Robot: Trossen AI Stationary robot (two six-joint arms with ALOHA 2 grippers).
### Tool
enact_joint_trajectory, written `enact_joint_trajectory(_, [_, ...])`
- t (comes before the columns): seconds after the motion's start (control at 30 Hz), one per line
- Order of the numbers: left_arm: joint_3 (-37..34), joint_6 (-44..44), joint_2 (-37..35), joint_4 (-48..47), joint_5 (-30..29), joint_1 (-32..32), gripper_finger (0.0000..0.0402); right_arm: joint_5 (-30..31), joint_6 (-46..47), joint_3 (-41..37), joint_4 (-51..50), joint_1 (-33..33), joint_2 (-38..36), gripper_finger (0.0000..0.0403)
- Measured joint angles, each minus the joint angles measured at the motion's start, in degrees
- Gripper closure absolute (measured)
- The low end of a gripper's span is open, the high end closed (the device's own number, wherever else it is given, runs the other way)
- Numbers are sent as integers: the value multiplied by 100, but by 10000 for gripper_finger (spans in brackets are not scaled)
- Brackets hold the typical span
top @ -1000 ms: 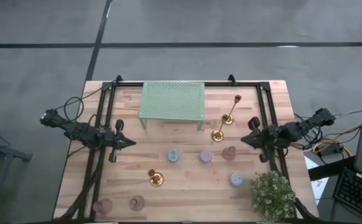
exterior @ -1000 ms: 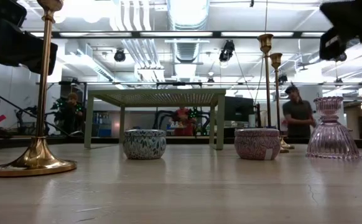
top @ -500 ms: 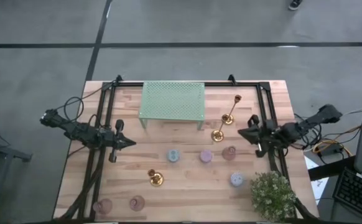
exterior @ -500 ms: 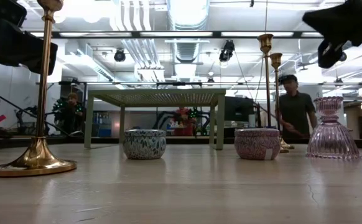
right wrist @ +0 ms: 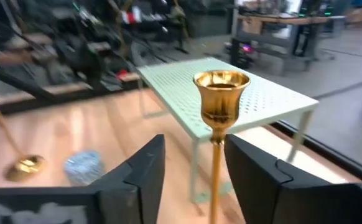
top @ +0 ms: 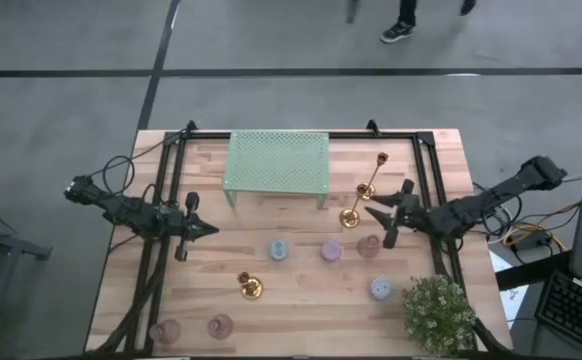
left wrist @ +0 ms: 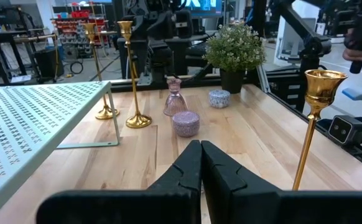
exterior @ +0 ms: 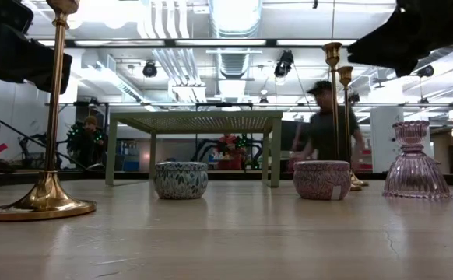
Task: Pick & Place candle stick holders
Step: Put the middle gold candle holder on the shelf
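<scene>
Within the last second the right tool (top: 381, 222) had advanced from the bench's right edge toward the gold candle stick holders (top: 352, 216) near the mint rack (top: 277, 161) — jaws now parted, stem still beyond them, ungripped. The left tool (top: 209, 229) waited shut.

I see the rack (top: 277, 162) at the tabletop's (top: 301, 300) far edge; two tall candle stick holders (top: 351, 217) stand just right of it; three squat holders (top: 278, 251) sit in a row nearer me; the plant (top: 438, 312) fills the near right corner; my right gripper (top: 381, 222) hovers beside the tall pair.
</scene>
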Motion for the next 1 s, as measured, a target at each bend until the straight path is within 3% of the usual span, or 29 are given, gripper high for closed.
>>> enact_joint_trajectory(0.43, [0, 0, -1, 1, 1, -2, 392, 790, 468, 380, -478, -1, 1179, 226])
enact_joint_trajectory(0.67, [0, 0, 1, 1, 0, 0, 392, 911, 899, 222, -474, -92, 1424, 218])
enact_joint_trajectory(1.0, [0, 0, -1, 1, -1, 0, 392, 950, 797, 213, 29, -284, 1771, 229])
